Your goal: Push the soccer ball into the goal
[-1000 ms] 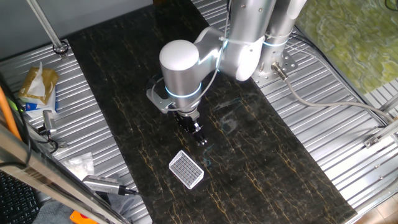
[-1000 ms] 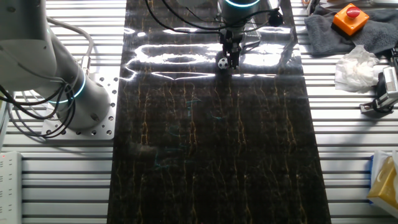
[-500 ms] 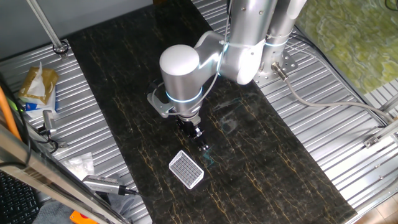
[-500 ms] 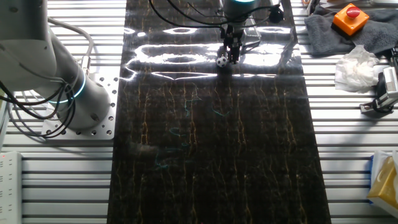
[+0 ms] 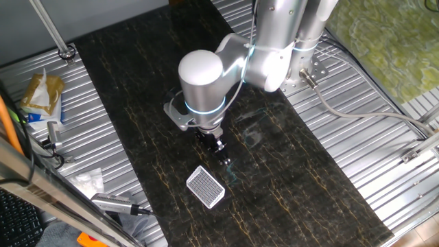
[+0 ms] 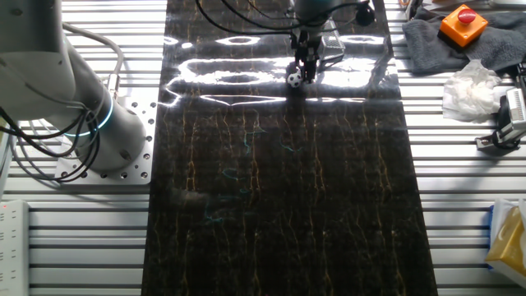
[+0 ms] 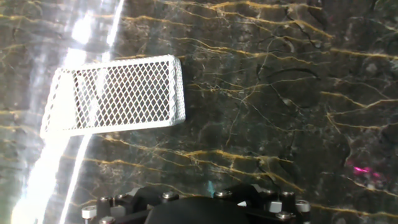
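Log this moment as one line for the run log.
phase: pushing | tool: low over the table, beside soccer ball | goal: ahead, empty | jaws: unclear

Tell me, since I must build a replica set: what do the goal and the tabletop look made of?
The goal looks like white-coated wire mesh, given its open diamond lattice and stiff frame. The tabletop resembles polished dark marble or printed laminate: gold veining, strong glare.

soccer ball: tiny white sphere with black patches, resting on the dark marble surface just beside the gripper tips, apparently touching them; hidden in the hand view.
goal: small white-framed box with grey mesh netting, lying flat, near the gripper tips, apart from them.
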You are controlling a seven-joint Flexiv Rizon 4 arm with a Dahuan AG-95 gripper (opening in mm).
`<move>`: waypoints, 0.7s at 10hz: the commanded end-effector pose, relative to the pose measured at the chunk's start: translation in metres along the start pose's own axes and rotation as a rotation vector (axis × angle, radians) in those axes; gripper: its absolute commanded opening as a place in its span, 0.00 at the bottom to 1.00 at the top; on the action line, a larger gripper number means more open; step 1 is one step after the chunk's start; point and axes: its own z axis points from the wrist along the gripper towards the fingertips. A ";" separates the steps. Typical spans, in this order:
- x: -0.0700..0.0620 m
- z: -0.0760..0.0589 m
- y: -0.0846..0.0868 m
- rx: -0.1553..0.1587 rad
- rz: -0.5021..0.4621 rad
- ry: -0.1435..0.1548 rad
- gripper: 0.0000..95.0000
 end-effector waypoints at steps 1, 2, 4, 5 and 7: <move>0.011 -0.007 -0.004 0.009 -0.003 0.008 0.80; 0.014 -0.009 -0.005 0.010 -0.006 0.009 0.80; 0.020 -0.013 -0.008 0.010 -0.007 0.009 0.80; 0.024 -0.015 -0.009 0.009 -0.006 0.012 0.80; 0.030 -0.016 -0.012 -0.031 0.025 0.002 1.00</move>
